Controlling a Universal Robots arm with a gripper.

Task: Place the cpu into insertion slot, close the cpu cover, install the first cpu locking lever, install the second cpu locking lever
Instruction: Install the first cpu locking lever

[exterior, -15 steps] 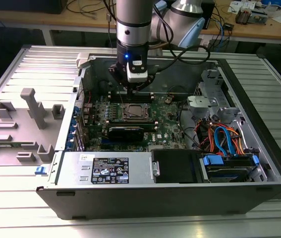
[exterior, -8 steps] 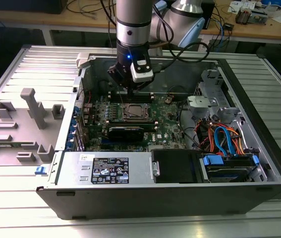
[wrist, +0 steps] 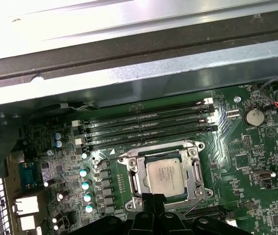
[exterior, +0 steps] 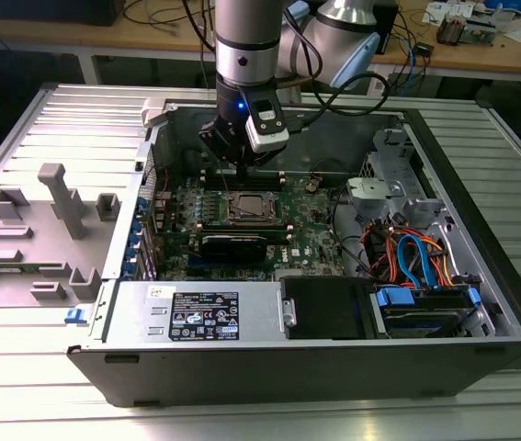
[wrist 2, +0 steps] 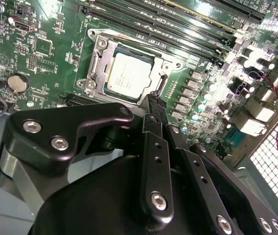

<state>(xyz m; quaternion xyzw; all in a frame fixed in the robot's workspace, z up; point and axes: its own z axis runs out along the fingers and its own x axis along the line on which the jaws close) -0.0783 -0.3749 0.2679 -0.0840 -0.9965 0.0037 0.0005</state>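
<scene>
Claw (wrist 2: 153,98): held closed and empty, tips poised at the edge of the socket (wrist 2: 90,84).
Chip (wrist 2: 129,73): seated flat in the socket, framed by the cover (wrist 2: 104,56), directly beyond the tips.
Memory slots (wrist 2: 178,24): ranged farther, toward the case wall (wrist: 129,63).

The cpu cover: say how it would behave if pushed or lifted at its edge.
The cpu cover looks like thin sheet metal, so it is probably light and slightly springy. It lies flat, framing the cpu. It is likely hinged, so it should swing rather than slide.
</scene>
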